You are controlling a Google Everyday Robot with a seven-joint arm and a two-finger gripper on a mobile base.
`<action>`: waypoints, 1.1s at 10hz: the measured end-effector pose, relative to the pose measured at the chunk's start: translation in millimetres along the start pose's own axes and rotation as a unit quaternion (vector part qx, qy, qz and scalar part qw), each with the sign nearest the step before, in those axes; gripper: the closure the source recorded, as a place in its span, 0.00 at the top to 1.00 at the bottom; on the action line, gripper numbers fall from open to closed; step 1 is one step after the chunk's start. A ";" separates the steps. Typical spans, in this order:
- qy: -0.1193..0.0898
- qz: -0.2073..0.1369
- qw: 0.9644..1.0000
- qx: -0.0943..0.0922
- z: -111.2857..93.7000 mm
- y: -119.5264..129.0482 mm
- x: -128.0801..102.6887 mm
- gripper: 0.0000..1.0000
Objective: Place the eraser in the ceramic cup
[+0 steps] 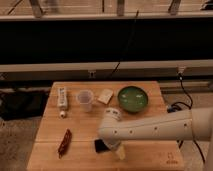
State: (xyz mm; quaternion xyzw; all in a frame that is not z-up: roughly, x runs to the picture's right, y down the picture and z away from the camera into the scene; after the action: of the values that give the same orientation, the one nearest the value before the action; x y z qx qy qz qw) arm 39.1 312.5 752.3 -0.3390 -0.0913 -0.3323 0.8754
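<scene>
Gripper [114,149] at eraser [100,145], arm [150,127] hiding it so grasp cannot be told; risk: shallow hold could drop eraser before ceramic cup [85,99] at 11 o'clock.

One each on the table [80,125]: cup [85,99], bowl [133,98], eraser [100,145], beige block [105,96], red chili thing [64,142], white tube [62,97]. One end effector [117,151] too, right at the eraser.
</scene>
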 end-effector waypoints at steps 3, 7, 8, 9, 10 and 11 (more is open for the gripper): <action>0.000 -0.007 1.000 0.002 0.7 -1.2 -0.5 0.80; 0.002 -0.017 1.000 0.005 0.1 -3.3 -0.9 0.80; 0.002 -0.019 1.000 0.006 0.3 -3.5 -1.1 0.80; 0.002 -0.022 1.000 0.006 0.5 -3.8 -1.0 0.80; 0.002 -0.025 1.000 0.007 0.7 -4.2 -1.0 0.80; 0.002 -0.028 1.000 0.008 1.1 -4.5 -1.4 0.80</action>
State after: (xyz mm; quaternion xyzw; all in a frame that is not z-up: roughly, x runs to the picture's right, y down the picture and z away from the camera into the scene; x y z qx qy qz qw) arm 35.1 311.5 755.1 -0.3285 -0.1013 -0.3566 0.8687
